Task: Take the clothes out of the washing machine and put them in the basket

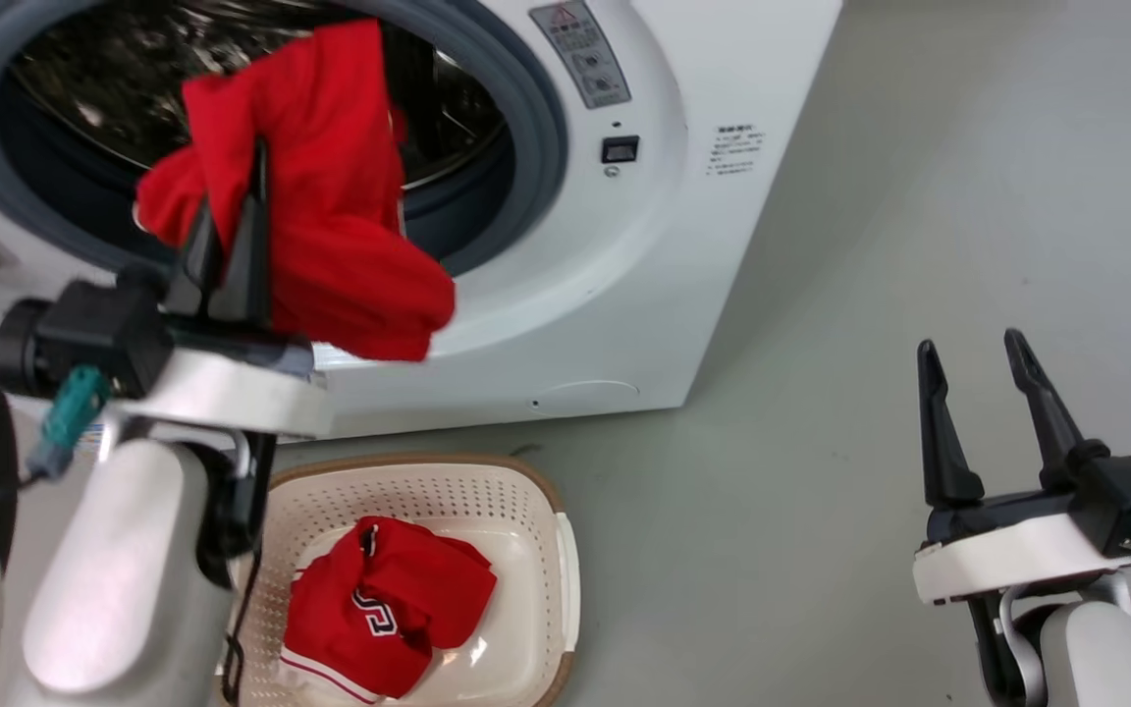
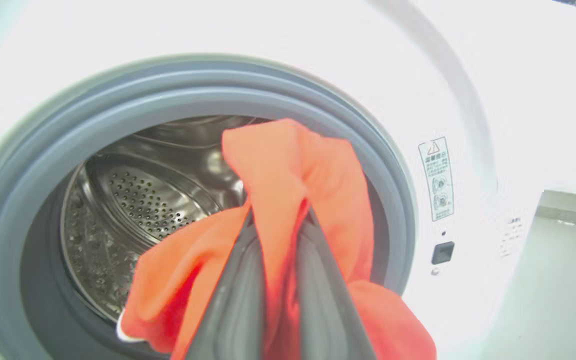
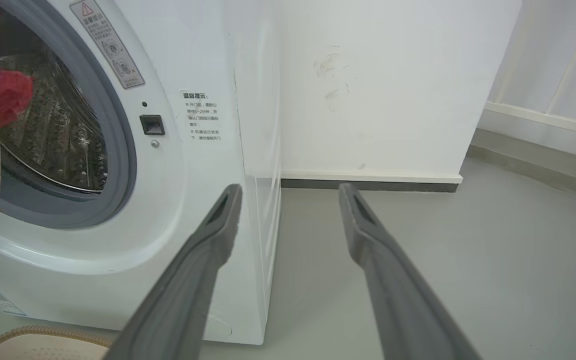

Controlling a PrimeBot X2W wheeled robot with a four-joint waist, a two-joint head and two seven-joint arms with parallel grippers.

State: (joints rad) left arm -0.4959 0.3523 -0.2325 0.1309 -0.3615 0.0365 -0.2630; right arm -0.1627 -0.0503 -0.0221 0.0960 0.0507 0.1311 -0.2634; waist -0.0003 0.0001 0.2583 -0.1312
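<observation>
The left claw (image 1: 232, 182) is clamped narrow on a plain red garment (image 1: 330, 216), which hangs bunched in front of the open mouth of the washing machine (image 1: 624, 275), with the shiny perforated drum (image 2: 138, 200) behind it. Below, on the floor (image 1: 919, 196) just in front of the machine, the basket (image 1: 487, 469) holds the red jersey (image 1: 389, 609), crumpled, with its white-and-black lettering facing up. The right claw (image 1: 968, 344) hangs well off to the right above bare floor, fingers spread wide and gripping nothing.
</observation>
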